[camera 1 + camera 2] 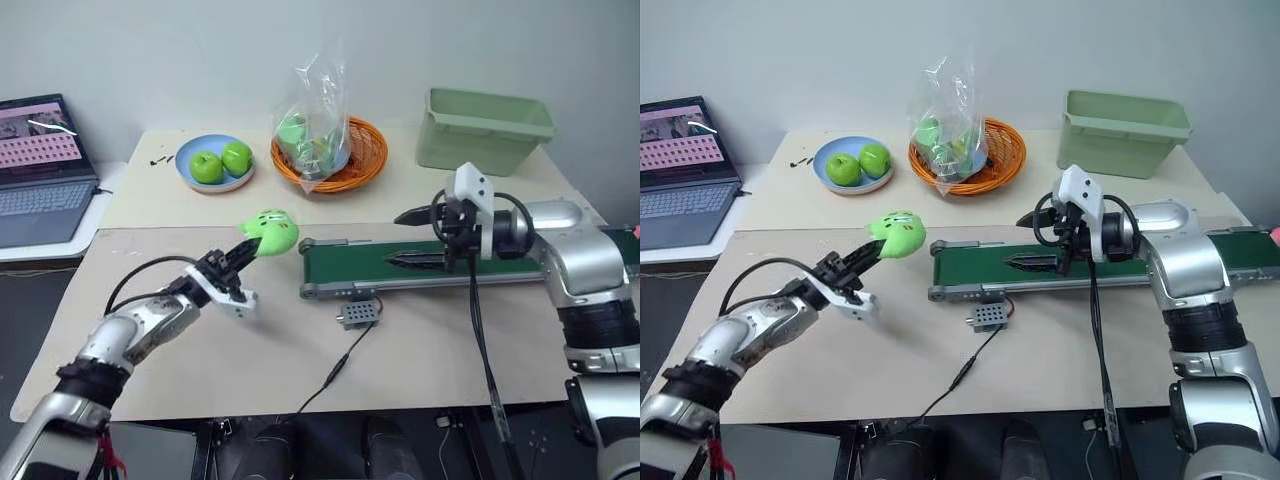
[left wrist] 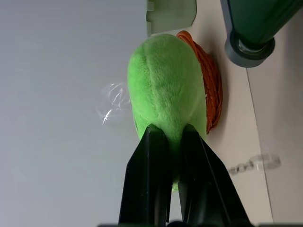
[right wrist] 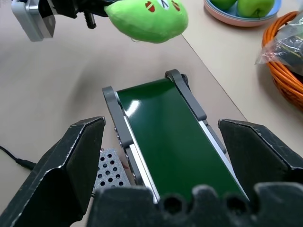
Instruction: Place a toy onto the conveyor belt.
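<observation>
The lime-green plush toy (image 1: 270, 232) hangs in the air just left of the conveyor belt's left end, pinched by my left gripper (image 1: 248, 250), which is shut on it. In the left wrist view both black fingers (image 2: 151, 175) squeeze the toy (image 2: 165, 90). The conveyor belt (image 1: 440, 262) has a dark green surface and a grey frame and runs across the table to the right. My right gripper (image 1: 412, 238) hovers over the belt's middle, open, with nothing between its fingers. The right wrist view shows the belt's end (image 3: 165, 137) and the toy (image 3: 147, 19) beyond it.
A small grey control box (image 1: 358, 313) with a cable lies in front of the belt. At the back stand a blue plate with two apples (image 1: 220, 162), an orange basket (image 1: 330, 152) holding a plastic bag, and a pale green bin (image 1: 485, 130). A laptop (image 1: 40, 170) sits far left.
</observation>
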